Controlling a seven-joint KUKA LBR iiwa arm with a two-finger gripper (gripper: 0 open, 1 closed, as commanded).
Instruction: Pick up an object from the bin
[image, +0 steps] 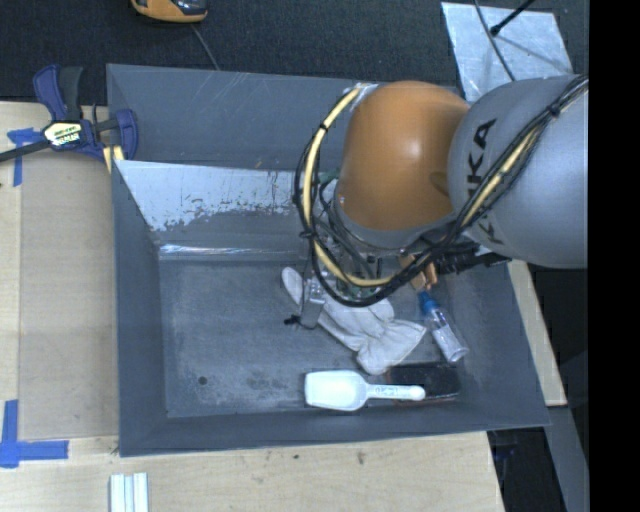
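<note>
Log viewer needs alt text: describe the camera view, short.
A robot arm with an orange wrist cover reaches into a grey metal bin, its gripper low by the right edge of a crumpled white cloth. Beside the cloth lie a white scoop, a flat black object and a small clear tube with a blue cap.

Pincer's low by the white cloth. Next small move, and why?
Probably nudge toward view left: the pincer sits at the view-right fringe of the crumpled white cloth, whose bulk lies further left, so a grab here might catch little. The white scoop lies apart.
</note>
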